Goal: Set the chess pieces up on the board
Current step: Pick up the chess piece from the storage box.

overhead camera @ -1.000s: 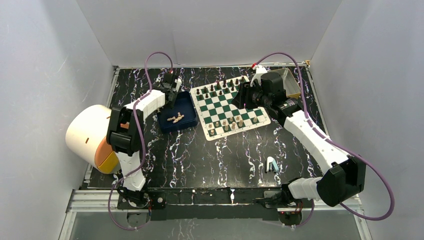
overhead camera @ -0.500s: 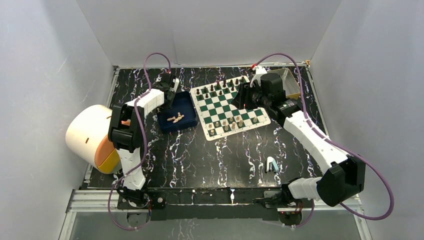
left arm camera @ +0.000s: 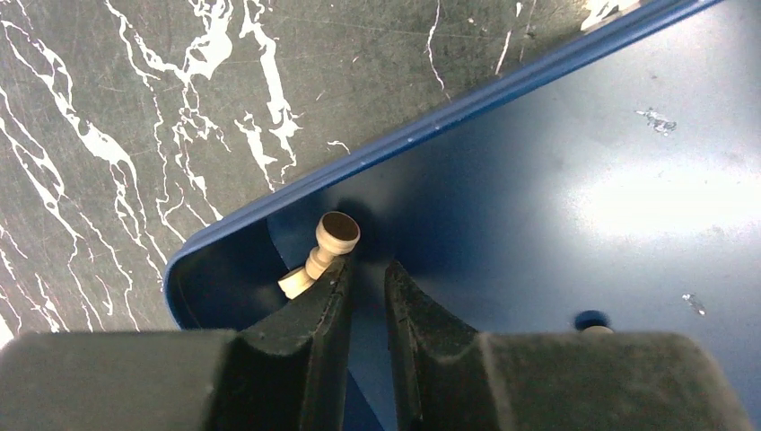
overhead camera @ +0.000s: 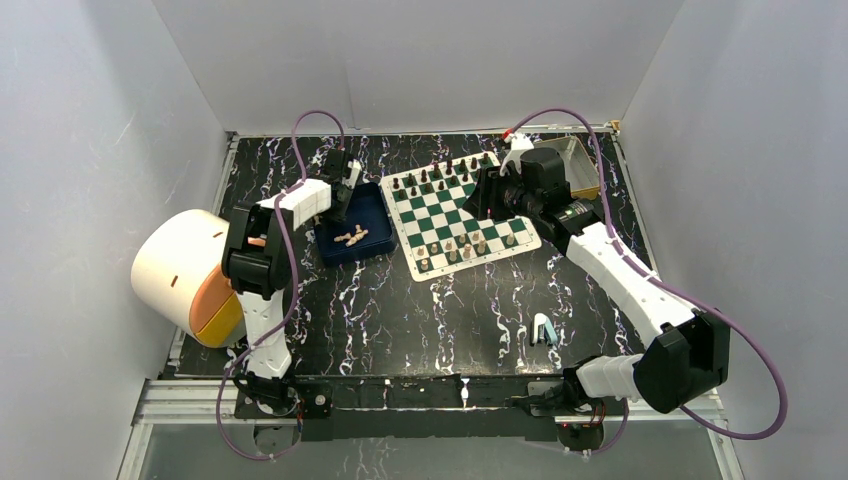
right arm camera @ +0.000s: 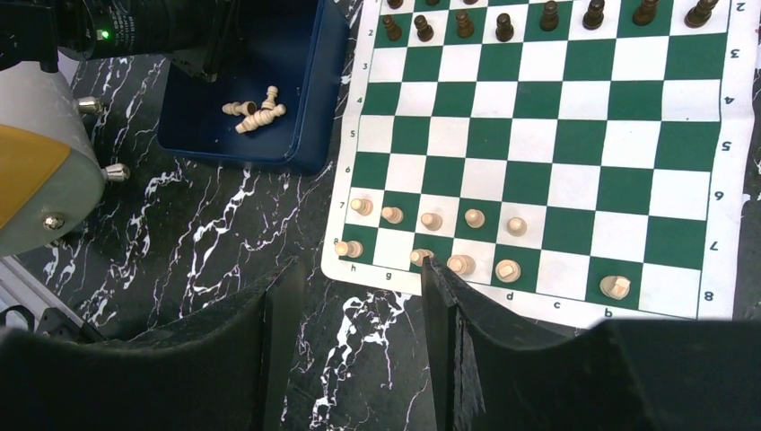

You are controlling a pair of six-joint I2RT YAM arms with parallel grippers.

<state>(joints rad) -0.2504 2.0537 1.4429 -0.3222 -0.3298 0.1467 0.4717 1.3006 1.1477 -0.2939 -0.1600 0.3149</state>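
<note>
**Left wrist view: a pawn on its side in the tray corner, outside the jaws**

The left gripper is down inside the blue tray. Its jaws are only a narrow slit apart and nothing is between them. A cream pawn lies toppled in the tray's rounded corner, against the outer side of one fingertip. Its long axis runs diagonally, with the dark round base up by the tray wall and the head down beside the finger.

From the right wrist, the right gripper hangs wide open and empty over the near edge of the board. Ten chess pieces stand upright there on the two nearest rows. Dark pieces line the far side. More cream figures lie flat in the tray, pointing different ways.
</note>
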